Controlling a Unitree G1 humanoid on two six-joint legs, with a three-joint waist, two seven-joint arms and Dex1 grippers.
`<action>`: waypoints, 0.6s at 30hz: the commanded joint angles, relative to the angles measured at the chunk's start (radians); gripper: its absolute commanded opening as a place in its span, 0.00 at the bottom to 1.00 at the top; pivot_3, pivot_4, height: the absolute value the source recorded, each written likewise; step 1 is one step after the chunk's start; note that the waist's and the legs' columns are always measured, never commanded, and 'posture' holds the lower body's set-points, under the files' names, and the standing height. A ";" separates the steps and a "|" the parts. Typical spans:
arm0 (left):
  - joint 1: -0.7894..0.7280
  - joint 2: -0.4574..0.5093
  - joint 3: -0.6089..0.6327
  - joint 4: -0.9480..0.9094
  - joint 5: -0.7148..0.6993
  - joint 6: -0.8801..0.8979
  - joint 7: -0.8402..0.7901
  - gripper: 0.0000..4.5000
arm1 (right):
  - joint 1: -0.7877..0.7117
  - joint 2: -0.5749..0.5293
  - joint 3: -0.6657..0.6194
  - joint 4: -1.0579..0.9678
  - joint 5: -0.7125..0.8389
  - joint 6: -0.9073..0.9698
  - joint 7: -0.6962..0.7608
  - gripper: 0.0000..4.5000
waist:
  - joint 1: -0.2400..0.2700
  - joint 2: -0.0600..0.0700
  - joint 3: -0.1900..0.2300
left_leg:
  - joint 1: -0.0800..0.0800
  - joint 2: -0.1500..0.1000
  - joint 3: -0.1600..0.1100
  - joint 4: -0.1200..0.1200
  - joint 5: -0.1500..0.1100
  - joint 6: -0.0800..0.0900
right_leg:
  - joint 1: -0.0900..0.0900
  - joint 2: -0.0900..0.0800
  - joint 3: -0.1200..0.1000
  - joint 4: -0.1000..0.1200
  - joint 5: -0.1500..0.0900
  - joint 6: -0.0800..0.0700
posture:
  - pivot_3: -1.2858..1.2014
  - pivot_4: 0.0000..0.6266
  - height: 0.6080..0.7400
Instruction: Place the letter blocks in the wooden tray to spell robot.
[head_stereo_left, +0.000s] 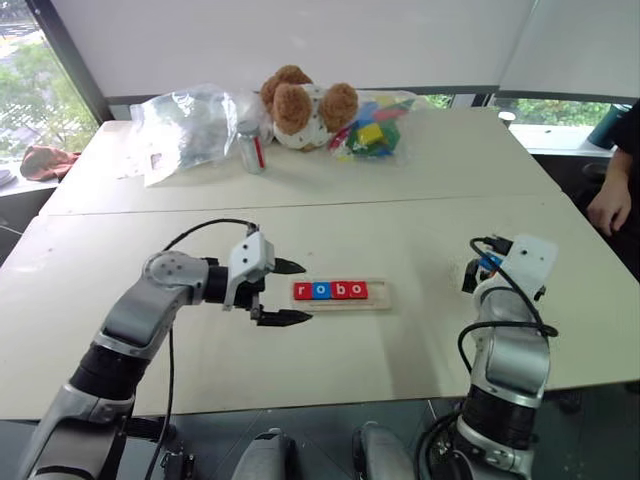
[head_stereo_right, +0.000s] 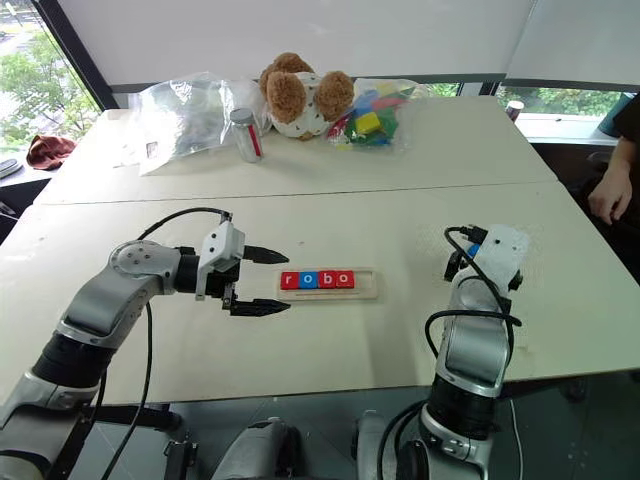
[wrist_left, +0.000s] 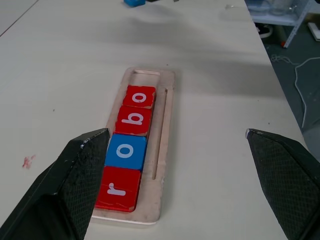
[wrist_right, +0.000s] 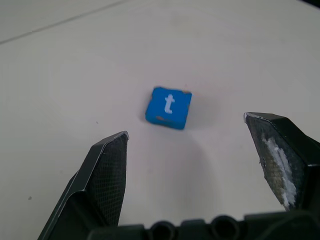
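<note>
Looking down, I see four small flat letter blocks (head_stereo_left: 330, 290), red, blue, red, red, spelling "robo" in the long pale wooden tray (head_stereo_left: 383, 297), with the last spot at its right end bare. My left gripper (head_stereo_left: 285, 292) waits with its black fingers wide apart just beside the tray's left end, holding nothing. My right gripper (wrist_right: 192, 145) is open too, pointing at the blue "t" block (wrist_right: 169, 107) lying on the white table (head_stereo_left: 420, 350), so I think I must reach, pinch it, and carry it to that spot.

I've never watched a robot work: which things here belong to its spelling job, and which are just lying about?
Job:
wooden tray
tiles r, o, b, o
blue t tile

Lying about:
teddy bear
bagged toy blocks
clear bag
small jar
</note>
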 joint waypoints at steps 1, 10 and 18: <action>-0.013 -0.001 0.006 -0.015 0.007 -0.019 0.010 1.00 | -0.027 0.002 -0.021 0.072 0.050 -0.068 -0.026 0.88 | -0.001 0.000 0.000 | 0.000 0.000 0.000 0.000 0.000 0.000 | 0.000 0.000 0.000 0.000 0.000 0.000 | 0.52 0.24 1.00; 0.017 0.013 0.022 -0.043 0.006 -0.010 0.038 1.00 | -0.112 -0.117 -0.059 0.453 0.152 -0.287 -0.059 0.77 | -0.004 0.000 0.000 | 0.014 0.001 0.000 -0.002 -0.001 0.002 | 0.015 0.001 -0.001 -0.005 0.000 0.000 | 0.52 0.24 1.00; 0.031 0.033 0.029 -0.057 -0.002 -0.006 0.040 1.00 | -0.100 -0.122 -0.043 0.465 0.196 -0.311 -0.108 0.25 | 0.000 -0.001 0.000 | 0.014 0.001 -0.001 -0.002 -0.001 0.002 | 0.016 -0.001 0.000 -0.005 0.000 0.000 | 0.52 0.24 1.00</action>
